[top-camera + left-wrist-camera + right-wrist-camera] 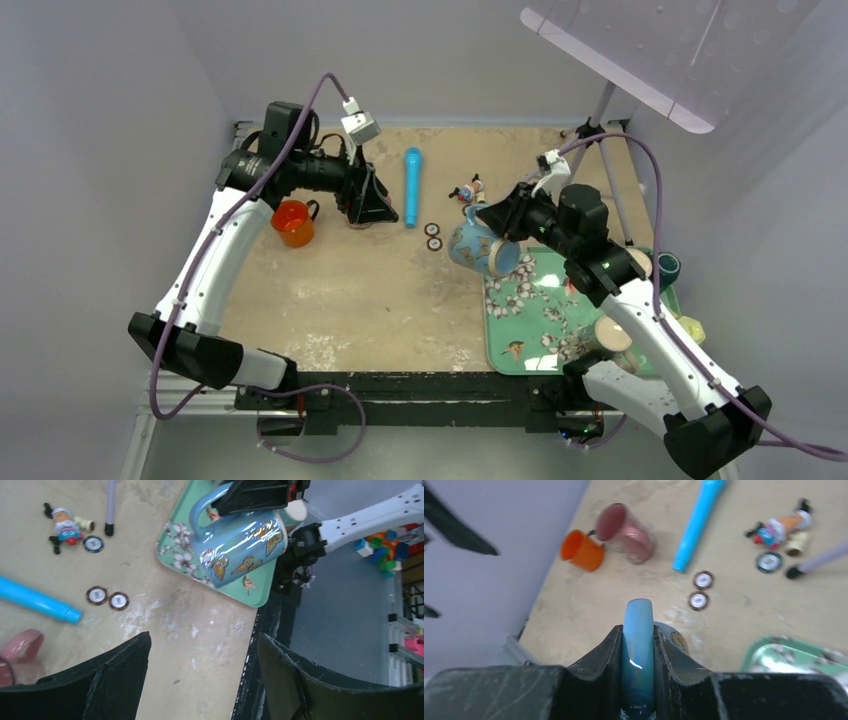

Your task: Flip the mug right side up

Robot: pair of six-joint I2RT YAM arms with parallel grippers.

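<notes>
A light blue mug with butterfly prints [478, 248] is tilted on its side over the left edge of the green tray [520, 335], with its base facing the tray. My right gripper [503, 226] is shut on the mug's handle [639, 645], which fills the gap between the fingers. The mug also shows in the left wrist view [245, 550], handle uppermost. My left gripper [375, 205] is open and empty at the back left of the table, and only bare table lies between its fingers [120, 670].
An orange cup [293, 222] stands at the left. A pink mug [626, 532] stands upright beside it. A blue tube [412, 185], two round tokens [433, 236] and a small toy figure [467, 189] lie mid-table. Cups stand on the tray's right side.
</notes>
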